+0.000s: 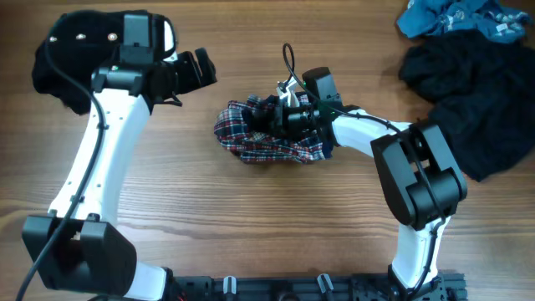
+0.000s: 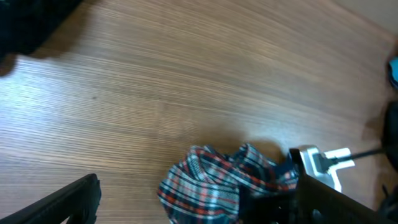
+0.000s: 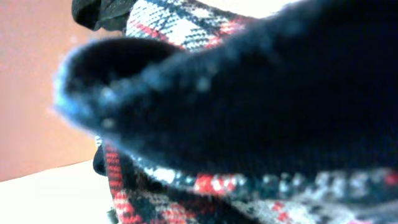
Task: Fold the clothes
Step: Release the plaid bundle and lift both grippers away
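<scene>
Step in hand: opening out the plaid garment [image 1: 269, 142]. It isn't flat yet, just a crumpled heap mid-desk with no fold made.

Right tool [image 1: 282, 117]: fingers pressed together and sunk into the top of the heap. The tips are hidden by cloth, but my read is that it's pinching a fold of the plaid. The right wrist view is filled by a navy edge and plaid weave up against the lens, blurred, so it's no help for grasp detail.

Left tool [image 1: 199, 71]: spread wide, holding nothing, over bare desk [image 1: 251, 234] up-left of the heap and apart from it. Its wrist view shows the heap at the bottom of the picture.

Other clothes are parked at the edges:
- black pale-studded garment [image 1: 63, 50], far left under the left arm
- black garment [image 1: 468, 92], right
- blue garment [image 1: 460, 18], top right corner

Next move, as I judge it: the right tool opens and lets go of the heap. The cloth still has to be spread flat before any fold.

Risk: grabbing several layers at once.

Brands, labels, text: none readable in any view.
</scene>
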`<state>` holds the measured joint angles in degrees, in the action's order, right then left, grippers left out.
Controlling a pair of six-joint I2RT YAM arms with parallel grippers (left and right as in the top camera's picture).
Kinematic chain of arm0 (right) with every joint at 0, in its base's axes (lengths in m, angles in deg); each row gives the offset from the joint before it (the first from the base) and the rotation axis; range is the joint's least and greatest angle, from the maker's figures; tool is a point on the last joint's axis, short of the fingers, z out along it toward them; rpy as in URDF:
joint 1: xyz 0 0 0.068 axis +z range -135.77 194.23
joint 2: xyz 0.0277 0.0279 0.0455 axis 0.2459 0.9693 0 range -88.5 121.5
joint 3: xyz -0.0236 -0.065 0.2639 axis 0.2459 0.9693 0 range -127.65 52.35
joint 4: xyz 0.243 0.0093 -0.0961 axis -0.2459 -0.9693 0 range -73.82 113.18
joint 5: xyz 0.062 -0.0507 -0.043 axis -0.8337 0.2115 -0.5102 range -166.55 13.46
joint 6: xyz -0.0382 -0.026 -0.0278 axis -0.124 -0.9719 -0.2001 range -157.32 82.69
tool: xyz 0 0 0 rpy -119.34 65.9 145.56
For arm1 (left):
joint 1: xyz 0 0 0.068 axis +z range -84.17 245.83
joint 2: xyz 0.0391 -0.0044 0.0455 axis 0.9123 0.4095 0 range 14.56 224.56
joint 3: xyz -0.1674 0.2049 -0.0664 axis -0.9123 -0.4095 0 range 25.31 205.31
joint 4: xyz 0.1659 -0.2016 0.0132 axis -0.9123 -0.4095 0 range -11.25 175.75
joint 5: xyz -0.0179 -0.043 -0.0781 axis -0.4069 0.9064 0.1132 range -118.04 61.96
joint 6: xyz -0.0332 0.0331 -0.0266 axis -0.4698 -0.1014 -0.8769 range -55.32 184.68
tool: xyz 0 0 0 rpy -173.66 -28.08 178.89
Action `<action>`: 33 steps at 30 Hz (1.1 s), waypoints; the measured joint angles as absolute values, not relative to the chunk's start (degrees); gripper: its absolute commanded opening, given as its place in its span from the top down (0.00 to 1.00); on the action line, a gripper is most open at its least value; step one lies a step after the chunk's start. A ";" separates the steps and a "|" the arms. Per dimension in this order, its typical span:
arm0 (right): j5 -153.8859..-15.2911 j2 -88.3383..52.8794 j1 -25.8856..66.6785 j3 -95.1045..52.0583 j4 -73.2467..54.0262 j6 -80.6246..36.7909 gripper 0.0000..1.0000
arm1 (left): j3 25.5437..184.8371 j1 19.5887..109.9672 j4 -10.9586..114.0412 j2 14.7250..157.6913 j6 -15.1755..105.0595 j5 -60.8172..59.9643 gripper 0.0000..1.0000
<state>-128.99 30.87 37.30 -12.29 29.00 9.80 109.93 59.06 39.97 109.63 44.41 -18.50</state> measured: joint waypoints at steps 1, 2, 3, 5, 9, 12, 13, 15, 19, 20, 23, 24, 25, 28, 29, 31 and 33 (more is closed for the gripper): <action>-128.71 30.87 37.35 -12.29 29.00 9.84 0.96 | 109.93 58.76 39.97 109.63 44.41 -18.50 0.00; -128.44 30.87 37.39 -12.29 29.00 10.02 0.96 | 109.93 58.43 39.92 109.63 44.41 -18.50 0.00; -128.27 30.85 37.41 -12.29 29.02 10.02 0.96 | 109.93 58.23 39.86 109.63 44.45 -18.48 0.00; -128.07 30.87 37.41 -12.29 29.42 9.99 0.95 | 109.93 57.79 39.88 109.63 44.69 -18.48 0.00; -129.01 30.87 37.26 -12.38 32.89 9.67 0.69 | 109.93 57.25 39.86 109.63 45.08 -18.48 0.00; -131.11 30.85 36.80 -14.28 33.52 9.05 0.56 | 109.93 57.18 39.86 109.63 45.08 -18.46 0.00; -131.42 30.85 36.60 -14.98 33.52 8.97 0.51 | 109.93 57.18 39.84 109.63 45.08 -18.46 0.00; -132.12 30.48 35.86 -16.53 33.52 8.86 0.44 | 109.93 57.18 39.77 109.63 45.11 -18.48 0.00; -133.23 28.22 34.48 -17.47 33.48 8.95 0.41 | 109.93 57.18 39.60 109.63 45.11 -18.33 0.00; -133.69 26.08 33.72 -17.64 33.20 8.92 0.40 | 109.93 57.18 39.57 109.63 45.11 -18.02 0.00; -134.48 24.16 32.58 -18.30 32.96 8.92 0.40 | 109.93 57.18 39.22 109.63 45.26 -17.19 0.00; -134.70 23.83 32.06 -18.47 32.61 8.92 0.39 | 109.93 57.18 38.85 109.63 45.28 -16.99 0.00; -134.94 23.74 31.38 -18.54 32.17 8.90 0.36 | 109.93 57.18 38.33 109.63 45.30 -16.82 0.00; -135.70 23.77 28.63 -18.52 31.32 8.75 0.30 | 109.93 57.18 36.62 109.63 45.94 -16.19 0.00; -135.94 23.77 27.60 -18.52 31.32 8.60 0.28 | 109.91 57.18 36.36 109.63 46.26 -15.92 0.00; -136.97 23.77 25.11 -18.54 31.29 7.48 0.25 | 109.69 57.03 36.71 109.63 47.55 -14.59 0.00; -138.41 23.77 22.37 -18.54 31.10 5.89 0.25 | 108.73 56.55 38.37 109.63 48.76 -12.97 0.00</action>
